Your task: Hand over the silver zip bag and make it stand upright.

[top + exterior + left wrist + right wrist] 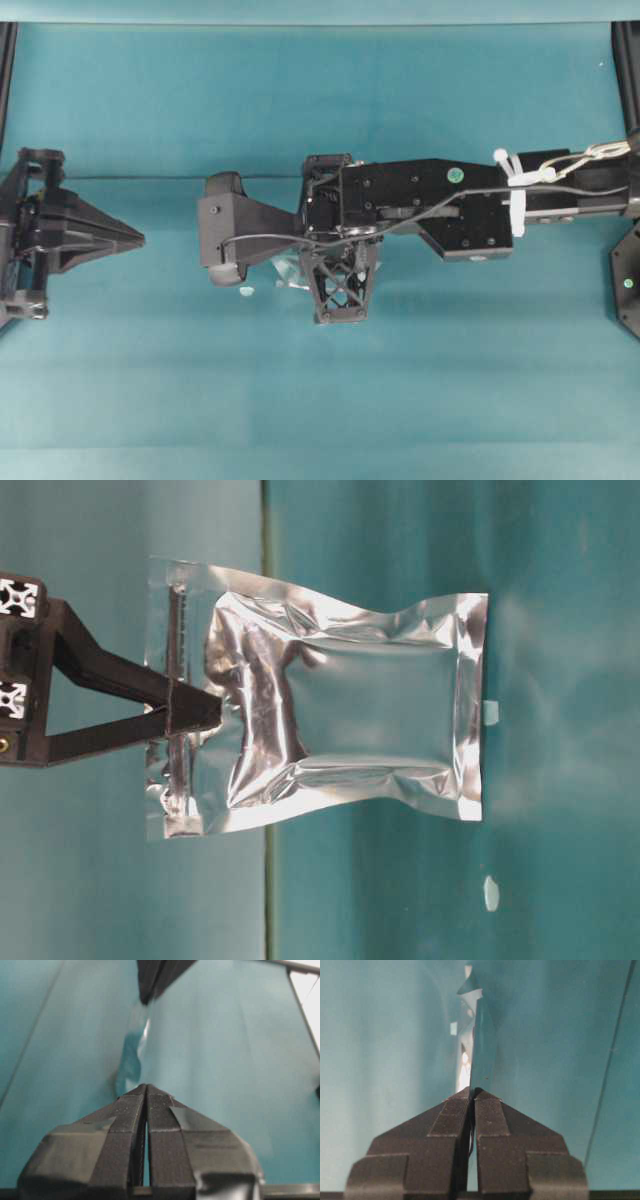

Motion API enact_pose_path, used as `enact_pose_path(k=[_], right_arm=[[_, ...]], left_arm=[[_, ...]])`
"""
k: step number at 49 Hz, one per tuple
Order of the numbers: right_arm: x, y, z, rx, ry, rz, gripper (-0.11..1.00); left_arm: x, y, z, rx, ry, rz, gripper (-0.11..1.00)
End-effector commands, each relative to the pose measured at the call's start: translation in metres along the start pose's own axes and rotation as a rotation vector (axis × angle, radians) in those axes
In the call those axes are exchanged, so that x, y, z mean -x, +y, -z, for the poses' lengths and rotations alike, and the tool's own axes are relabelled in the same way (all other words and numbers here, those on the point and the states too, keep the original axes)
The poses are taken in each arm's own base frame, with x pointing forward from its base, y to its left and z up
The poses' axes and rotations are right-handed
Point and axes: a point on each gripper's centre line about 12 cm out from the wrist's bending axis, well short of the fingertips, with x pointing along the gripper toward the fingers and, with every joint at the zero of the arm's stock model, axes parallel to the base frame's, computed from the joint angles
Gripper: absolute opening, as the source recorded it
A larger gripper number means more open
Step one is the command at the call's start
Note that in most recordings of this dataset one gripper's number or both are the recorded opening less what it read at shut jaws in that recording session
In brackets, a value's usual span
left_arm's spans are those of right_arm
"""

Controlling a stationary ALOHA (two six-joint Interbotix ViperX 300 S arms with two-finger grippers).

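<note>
- I can read no brand, label or writing on the silver zip bag (340,715); its foil face is plain, shiny and crinkled, with flat sealed edges all round.
- My right pincer (205,708) is pressed together on the bag's zip-strip end, pinching the foil between the tips; the right wrist view shows the bag (482,1040) edge-on, running straight out from the closed tips (472,1091).
- The table-level view appears turned on its side; there the bag's far sealed edge lies at the teal surface (560,630), with the pouch standing out from it.
- My left pincer (138,238) is pressed together on nothing, well apart from the bag, near the left edge of the overhead view.
- From my left wrist the bag (131,1055) shows edge-on beyond my closed tips (146,1087).
- Two tiny white scraps (491,892) lie on the surface near the bag.
- Bare teal surface stretches between the two pincers and on both sides of the right arm (440,205).
</note>
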Motion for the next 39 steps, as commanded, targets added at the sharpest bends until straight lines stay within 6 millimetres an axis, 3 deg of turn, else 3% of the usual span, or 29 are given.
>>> enact_pose_path(k=[1, 5, 9, 19, 23, 29, 39], right_arm=[[0.005, 0.002, -0.001, 0.016, -0.014, 0.004, 0.01], [0.005, 0.002, -0.001, 0.015, -0.016, 0.004, 0.01], [0.005, 0.002, -0.001, 0.015, -0.017, 0.004, 0.01], [0.005, 0.002, -0.002, 0.007, -0.025, 0.005, 0.01], [0.005, 0.002, -0.002, 0.006, -0.025, 0.003, 0.01], [0.004, 0.001, -0.001, 0.003, -0.02, 0.005, 0.01], [0.0, -0.001, 0.002, -0.006, -0.017, 0.005, 0.01]], left_arm=[[-0.003, 0.0, 0.0, -0.013, 0.005, 0.001, 0.0], [-0.006, 0.001, 0.004, -0.024, 0.021, -0.003, 0.04], [-0.01, 0.002, 0.011, -0.026, 0.043, -0.006, 0.16], [-0.03, 0.005, 0.032, -0.013, 0.091, -0.012, 0.77], [-0.042, 0.006, 0.038, -0.01, 0.099, -0.013, 0.93], [-0.063, 0.009, 0.052, -0.022, 0.095, -0.008, 0.87], [-0.097, 0.014, 0.079, -0.01, 0.118, -0.013, 0.91]])
